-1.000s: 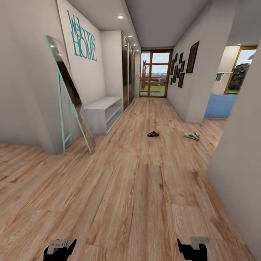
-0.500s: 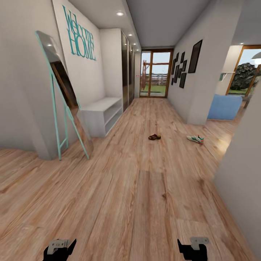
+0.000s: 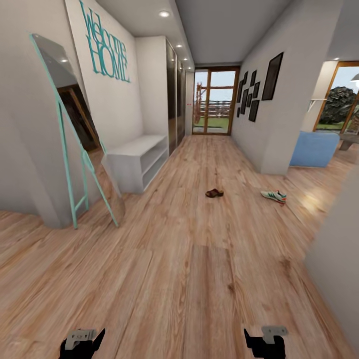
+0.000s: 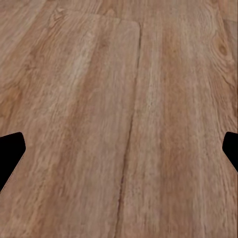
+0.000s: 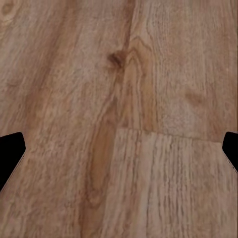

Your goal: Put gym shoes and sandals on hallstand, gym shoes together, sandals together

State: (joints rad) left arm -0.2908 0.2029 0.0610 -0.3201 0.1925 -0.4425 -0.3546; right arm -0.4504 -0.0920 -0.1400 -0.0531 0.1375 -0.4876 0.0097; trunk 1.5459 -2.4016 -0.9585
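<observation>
A low white bench stands by the left wall. On the floor ahead lie one sandal and, right of it and apart, one sneaker. Left gripper and right gripper hang low, cut off by the frame edge, each with fingers spread and holding nothing.

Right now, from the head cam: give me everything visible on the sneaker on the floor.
One gym shoe lies on the corridor floor, far ahead and right of centre, to the right of a brown sandal and apart from it. It looks white with green side markings and a red-orange touch at the end pointing right. It rests flat on its sole, lengthwise across the view. Nothing touches it but the planks. Laces and finer detail are too small to tell.
</observation>
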